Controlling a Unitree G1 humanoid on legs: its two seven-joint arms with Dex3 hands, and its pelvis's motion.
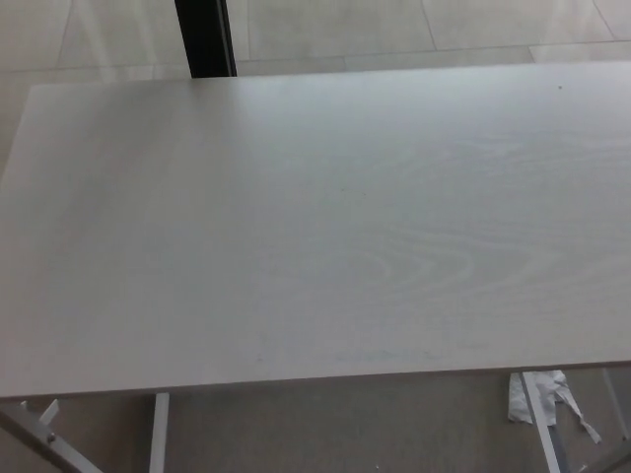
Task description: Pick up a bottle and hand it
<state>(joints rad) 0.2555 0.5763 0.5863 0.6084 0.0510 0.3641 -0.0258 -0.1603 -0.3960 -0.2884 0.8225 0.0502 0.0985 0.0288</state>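
No bottle shows in the head view at this moment. Neither of my hands nor any part of my arms is in the picture. Only the pale wood-grain table (pixel 325 227) fills the view, seen from above, with nothing resting on its top. No person's hand is visible either.
A dark vertical post (pixel 205 37) stands behind the table's far edge. White metal table legs (pixel 158 434) show below the near edge, and a crumpled white scrap (pixel 537 394) lies on the grey floor at the lower right.
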